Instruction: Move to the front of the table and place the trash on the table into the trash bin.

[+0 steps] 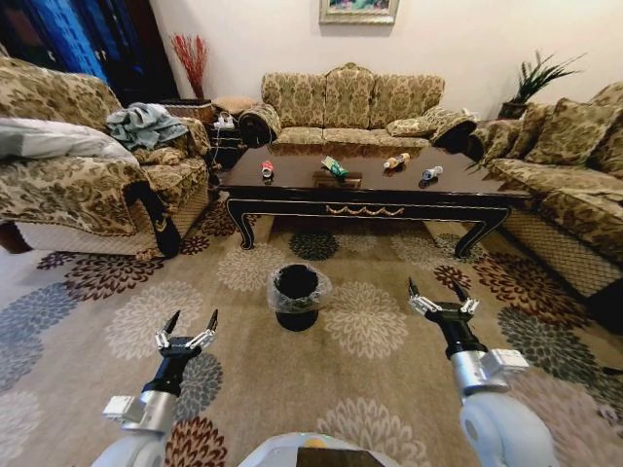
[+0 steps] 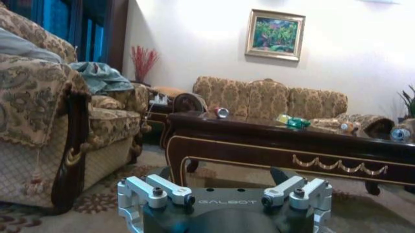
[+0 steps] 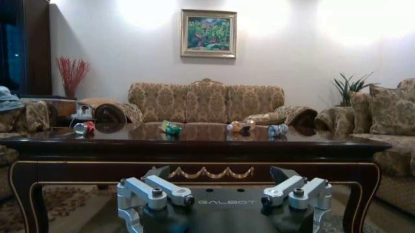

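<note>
facing table (image 1: 292,195), both grippers wide, empty: left (image 1: 186,324), right (image 1: 440,295). bin (image 1: 297,297) stands between robot and table's front edge; driving in could topple it.

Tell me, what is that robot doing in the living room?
It stands on the carpet facing the table. Four bits of trash lie on top: a red can, a green wrapper, an orange bottle and a grey bottle. The trash bin sits on the floor between robot and table. The left tool and right tool are open, holding nothing.
</note>
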Controlling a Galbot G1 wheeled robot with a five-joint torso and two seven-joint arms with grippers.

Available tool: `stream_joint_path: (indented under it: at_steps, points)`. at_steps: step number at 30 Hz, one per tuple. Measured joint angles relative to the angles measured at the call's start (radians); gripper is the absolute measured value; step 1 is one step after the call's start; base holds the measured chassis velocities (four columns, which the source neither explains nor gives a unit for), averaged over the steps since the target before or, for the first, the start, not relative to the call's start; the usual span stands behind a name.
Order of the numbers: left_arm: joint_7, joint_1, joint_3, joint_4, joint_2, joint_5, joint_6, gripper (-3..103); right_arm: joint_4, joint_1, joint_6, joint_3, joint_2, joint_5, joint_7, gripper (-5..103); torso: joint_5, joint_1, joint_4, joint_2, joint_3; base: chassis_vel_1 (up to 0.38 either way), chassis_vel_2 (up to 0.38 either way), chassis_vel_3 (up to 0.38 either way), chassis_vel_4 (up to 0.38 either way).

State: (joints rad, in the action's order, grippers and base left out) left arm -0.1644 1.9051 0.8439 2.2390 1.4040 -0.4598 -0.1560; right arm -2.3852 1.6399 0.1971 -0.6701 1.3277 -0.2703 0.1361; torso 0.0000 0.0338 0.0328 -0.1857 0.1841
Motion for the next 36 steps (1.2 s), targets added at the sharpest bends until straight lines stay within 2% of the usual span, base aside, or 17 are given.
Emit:
stream_joint_path:
  at_steps: [4, 7, 11, 21, 26, 29, 30, 31, 33, 35, 36]
  points:
    - [0.001, -0.021, -0.003, 0.0, -0.003, 0.001, 0.024, 100, 0.001, -0.023, 0.01, 0.02, -0.004, 0.006, 0.012, 100, -0.0001, 0.0, 0.0, -0.001, 0.001, -0.047, 0.04, 0.032, -0.038]
    - [0.006, -0.025, -0.021, 0.003, -0.006, -0.011, 0.076, 100, 0.007, -0.03, 0.012, 0.029, -0.006, 0.011, 0.019, 100, 0.0, 0.001, 0.0, -0.003, 0.002, -0.116, 0.109, 0.095, -0.118]
    - [0.006, -0.039, -0.029, -0.001, -0.004, -0.006, 0.093, 100, 0.013, -0.028, 0.013, 0.027, -0.009, 0.015, 0.021, 100, 0.0, 0.001, 0.0, -0.004, 0.003, -0.182, 0.176, 0.163, -0.174]
    - [0.008, -0.088, -0.037, -0.007, -0.021, 0.039, 0.142, 100, 0.049, -0.019, -0.01, -0.009, -0.028, 0.012, 0.01, 100, -0.0001, 0.002, -0.0002, -0.007, 0.005, -0.264, 0.252, 0.26, -0.266]
    - [0.009, -0.094, -0.071, -0.052, -0.025, 0.082, 0.197, 100, 0.057, -0.023, -0.011, -0.007, -0.031, 0.009, 0.016, 100, -0.0003, 0.004, 0.0, -0.007, 0.006, -0.142, 0.188, 0.173, -0.17]
    - [0.007, -0.099, -0.095, -0.086, -0.026, 0.083, 0.286, 100, 0.059, -0.013, -0.014, -0.012, -0.03, 0.004, 0.016, 100, -0.0001, 0.003, 0.0002, -0.008, 0.006, -0.009, 0.042, 0.017, -0.018]
    - [0.012, -0.102, -0.106, -0.086, -0.031, 0.08, 0.335, 100, 0.061, -0.005, -0.02, -0.024, -0.028, -0.003, 0.015, 100, -0.0002, 0.002, 0.0002, -0.009, 0.006, 0.017, -0.064, -0.036, 0.042]
    - [0.012, -0.102, -0.106, -0.086, -0.031, 0.08, 0.335, 100, 0.061, -0.005, -0.02, -0.024, -0.028, -0.003, 0.015, 100, -0.0002, 0.002, 0.0002, -0.009, 0.006, 0.017, -0.064, -0.036, 0.042]
    - [0.021, -0.111, -0.13, -0.064, -0.044, 0.077, 0.415, 100, 0.07, 0.007, -0.034, -0.046, -0.022, -0.013, 0.011, 100, 0.0002, 0.002, 0.0002, -0.009, 0.006, 0.032, -0.05, -0.072, 0.065]
    - [0.066, -0.14, -0.184, -0.042, -0.063, 0.072, 0.51, 100, 0.081, 0.022, -0.05, -0.07, -0.012, -0.021, 0.004, 100, 0.0004, 0.002, 0.0, -0.01, 0.006, 0.016, -0.017, -0.01, 0.026]
    - [0.066, -0.14, -0.184, -0.042, -0.063, 0.072, 0.51, 100, 0.081, 0.022, -0.05, -0.07, -0.012, -0.021, 0.004, 100, 0.0004, 0.002, 0.0, -0.01, 0.006, 0.0, 0.0, 0.0, 0.0]
